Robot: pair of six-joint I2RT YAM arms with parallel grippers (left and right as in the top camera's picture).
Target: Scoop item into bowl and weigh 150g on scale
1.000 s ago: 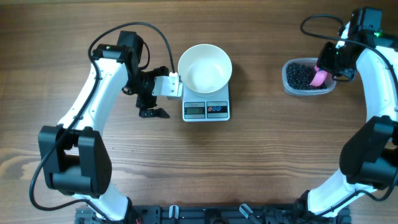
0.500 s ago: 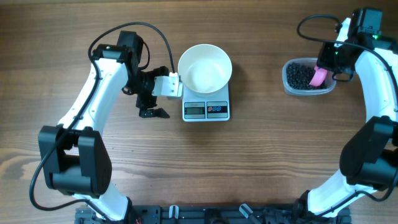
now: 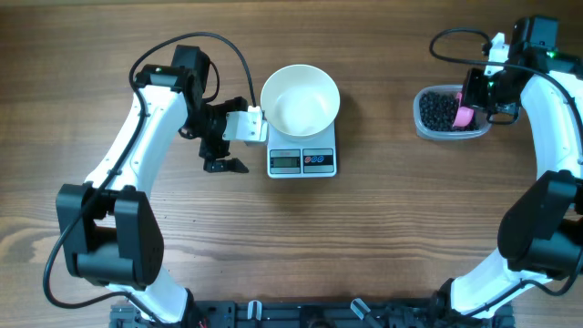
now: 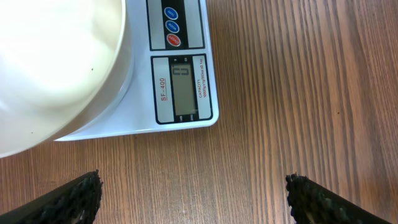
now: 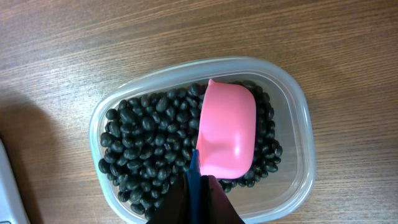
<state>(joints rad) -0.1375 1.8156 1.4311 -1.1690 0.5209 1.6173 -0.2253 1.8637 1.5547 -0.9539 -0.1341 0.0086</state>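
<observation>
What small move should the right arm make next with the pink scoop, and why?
Probably dip the pink scoop into the black beans and push it under them. The right gripper is shut on the scoop, which sits over the clear tub with no beans visible on it, and the white bowl on the scale is empty.

Overhead top-down, left wrist close above scale (image 4: pixel 180 81), right above tub (image 5: pixel 303 134)

Bright even light; soft shadows; glare inside bowl (image 4: pixel 50 62); all views sharp.
</observation>
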